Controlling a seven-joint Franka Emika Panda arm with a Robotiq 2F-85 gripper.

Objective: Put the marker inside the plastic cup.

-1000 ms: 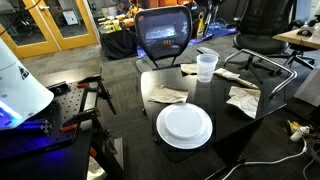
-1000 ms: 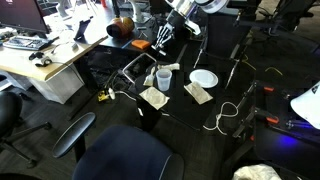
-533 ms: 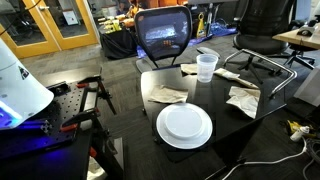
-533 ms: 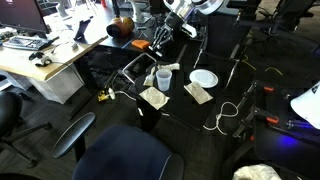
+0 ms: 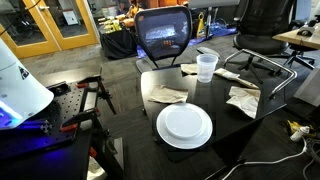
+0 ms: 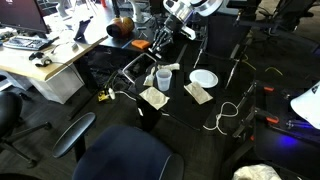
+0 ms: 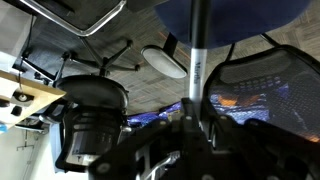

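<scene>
The plastic cup [image 5: 206, 67] stands upright near the far edge of the black table [image 5: 225, 118]; it also shows in an exterior view [image 6: 162, 78]. My gripper [image 6: 163, 39] hangs high above the table, up and behind the cup, near the office chair. In the wrist view the dark fingers [image 7: 195, 112] fill the lower picture, holding the grey-and-black marker. The jaws are nearly shut, closed on the marker.
A round white plate [image 5: 184, 124] lies at the table's near side, also seen in an exterior view [image 6: 203, 78]. Crumpled napkins [image 5: 167, 95] [image 5: 243, 100] lie around the cup. A mesh-backed office chair [image 5: 164, 35] stands just behind the table.
The arm and gripper have shifted slightly in the exterior view. The cup, plate and napkins have not moved.
</scene>
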